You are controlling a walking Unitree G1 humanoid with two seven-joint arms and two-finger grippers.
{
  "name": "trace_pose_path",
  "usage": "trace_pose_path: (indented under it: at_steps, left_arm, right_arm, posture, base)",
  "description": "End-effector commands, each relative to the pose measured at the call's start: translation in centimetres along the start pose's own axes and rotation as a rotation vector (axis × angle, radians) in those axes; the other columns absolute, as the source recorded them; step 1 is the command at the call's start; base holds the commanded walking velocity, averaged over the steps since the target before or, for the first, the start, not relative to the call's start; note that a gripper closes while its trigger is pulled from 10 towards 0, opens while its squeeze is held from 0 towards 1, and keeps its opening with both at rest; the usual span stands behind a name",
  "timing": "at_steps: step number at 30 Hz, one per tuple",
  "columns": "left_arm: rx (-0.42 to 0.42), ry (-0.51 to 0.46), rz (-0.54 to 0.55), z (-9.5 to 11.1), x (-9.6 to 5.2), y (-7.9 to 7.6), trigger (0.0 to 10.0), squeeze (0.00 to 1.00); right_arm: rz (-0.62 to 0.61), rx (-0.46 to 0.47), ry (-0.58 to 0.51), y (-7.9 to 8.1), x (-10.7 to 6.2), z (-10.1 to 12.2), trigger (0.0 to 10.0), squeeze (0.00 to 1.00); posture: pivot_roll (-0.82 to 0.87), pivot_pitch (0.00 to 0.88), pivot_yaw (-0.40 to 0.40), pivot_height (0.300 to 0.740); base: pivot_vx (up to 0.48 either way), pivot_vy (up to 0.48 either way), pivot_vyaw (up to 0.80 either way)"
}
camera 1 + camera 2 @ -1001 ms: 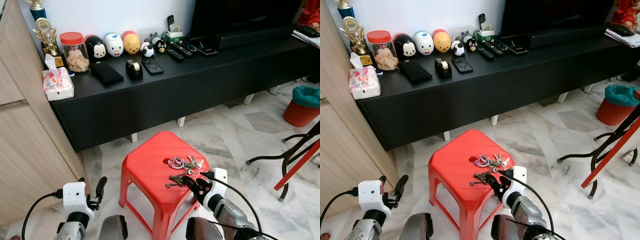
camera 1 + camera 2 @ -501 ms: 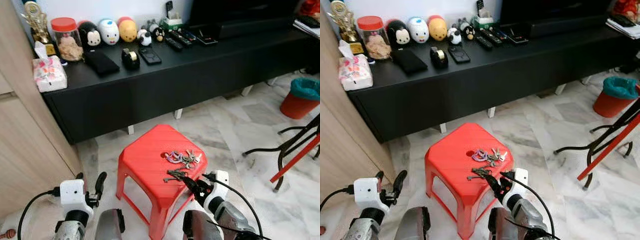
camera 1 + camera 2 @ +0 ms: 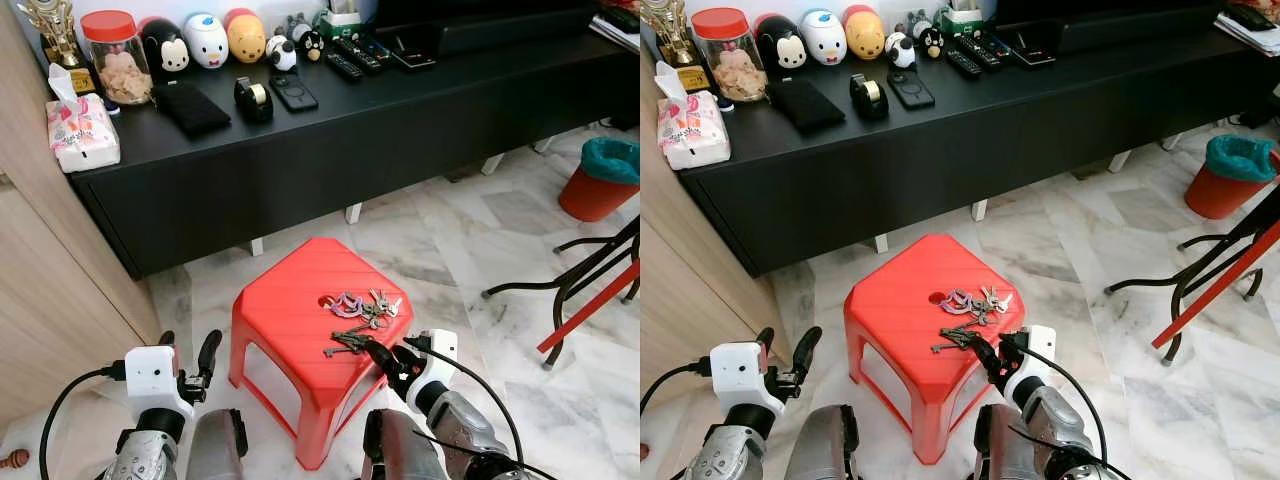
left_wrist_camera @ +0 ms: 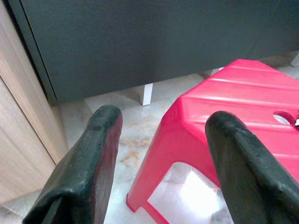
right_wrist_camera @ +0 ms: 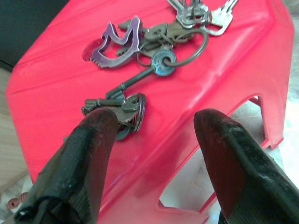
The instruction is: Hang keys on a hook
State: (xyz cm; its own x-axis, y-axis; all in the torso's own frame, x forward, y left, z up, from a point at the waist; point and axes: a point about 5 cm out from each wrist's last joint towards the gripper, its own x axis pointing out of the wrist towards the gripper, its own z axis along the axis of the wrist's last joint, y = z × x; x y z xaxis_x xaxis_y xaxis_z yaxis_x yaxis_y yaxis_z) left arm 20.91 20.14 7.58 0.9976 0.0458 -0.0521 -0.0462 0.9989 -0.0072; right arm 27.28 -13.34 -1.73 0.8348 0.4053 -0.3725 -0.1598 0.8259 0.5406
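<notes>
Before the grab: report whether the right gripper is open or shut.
Open. In the right wrist view the right gripper has its jaws spread wide, red stool showing between them, just short of the keys and holding nothing.

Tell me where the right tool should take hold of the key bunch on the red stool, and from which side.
Probably best at the dark cluster of keys nearest the right tool, coming from the stool's front edge. That clump is piled up off the flat seat, so the open fingers can straddle it; the large ring and purple carabiner lie flat.
</notes>
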Motion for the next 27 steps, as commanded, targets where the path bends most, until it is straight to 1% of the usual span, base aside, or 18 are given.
trace_pose_path:
  at_steps: [1,2,3,4,5,7,8,9,10,19,22,27]
  left_arm:
    - [0.000,0.009,-0.011,0.1,-0.1,-0.4,10.0,0.00]
    - [0.000,0.009,-0.012,0.1,0.0,-0.5,10.0,0.00]
    - [-0.001,0.010,-0.014,0.2,0.0,-0.6,10.0,0.00]
    - [-0.001,0.010,-0.014,0.2,0.0,-0.6,10.0,0.00]
    - [-0.002,0.011,-0.015,0.2,0.0,-0.7,10.0,0.00]
    - [-0.004,0.012,-0.016,0.2,0.0,-0.7,10.0,0.00]
    - [-0.004,0.012,-0.016,0.2,-0.1,-0.8,10.0,0.00]
    - [-0.005,0.013,-0.016,0.2,-0.1,-0.8,10.0,0.00]
    - [-0.006,0.014,-0.016,0.2,-0.1,-0.8,10.0,0.00]
    - [-0.011,0.016,-0.014,0.4,-0.4,-1.0,10.0,0.00]
    - [-0.010,0.018,-0.014,0.4,-0.4,-1.1,10.0,0.00]
    - [-0.007,0.020,-0.011,0.4,-0.4,-1.0,10.0,0.00]
  right_arm:
    - [0.001,-0.017,-0.008,0.0,0.0,0.3,10.0,0.00]
    - [0.002,-0.017,-0.008,0.0,0.1,0.4,10.0,0.00]
    - [0.002,-0.020,-0.007,0.0,0.1,0.4,4.7,0.00]
    - [0.003,-0.023,-0.006,0.0,0.1,0.4,4.7,0.00]
    - [0.005,-0.027,-0.005,0.1,0.2,0.5,0.0,0.00]
    - [0.007,-0.038,-0.003,0.3,0.4,0.7,0.0,0.00]
    - [0.008,-0.041,-0.003,0.3,0.4,0.7,0.8,0.00]
    - [0.006,-0.046,-0.002,0.4,0.5,0.8,9.7,0.00]
    - [0.005,-0.049,-0.001,0.4,0.5,0.9,10.0,0.00]
    - [0.031,-0.064,-0.001,1.1,1.1,1.6,10.0,0.00]
    - [0.065,-0.074,0.019,1.7,1.4,1.5,10.0,0.00]
    - [0.091,-0.077,0.037,2.1,1.6,1.3,10.0,0.00]
  posture:
    - [0.07,0.163,-0.123,0.596]
    - [0.07,0.166,-0.123,0.596]
    - [0.07,0.170,-0.123,0.596]
    - [0.07,0.170,-0.123,0.596]
    - [0.07,0.173,-0.124,0.596]
    - [0.07,0.177,-0.126,0.596]
    - [0.07,0.179,-0.127,0.596]
    - [0.07,0.180,-0.127,0.596]
    - [0.07,0.182,-0.128,0.596]
    - [0.07,0.196,-0.139,0.596]
    - [0.06,0.201,-0.142,0.596]
    - [0.07,0.206,-0.146,0.596]
  base:
    - [0.000,0.000,0.00]
    - [0.000,0.000,0.00]
    - [0.000,0.000,0.00]
    - [0.000,0.000,0.00]
    - [0.000,0.000,0.00]
    - [0.000,0.000,0.00]
    - [0.000,0.000,0.00]
    - [0.000,0.000,0.00]
    - [0.000,0.000,0.00]
    - [0.000,0.000,0.00]
    - [0.000,0.000,0.00]
    - [0.000,0.000,0.00]
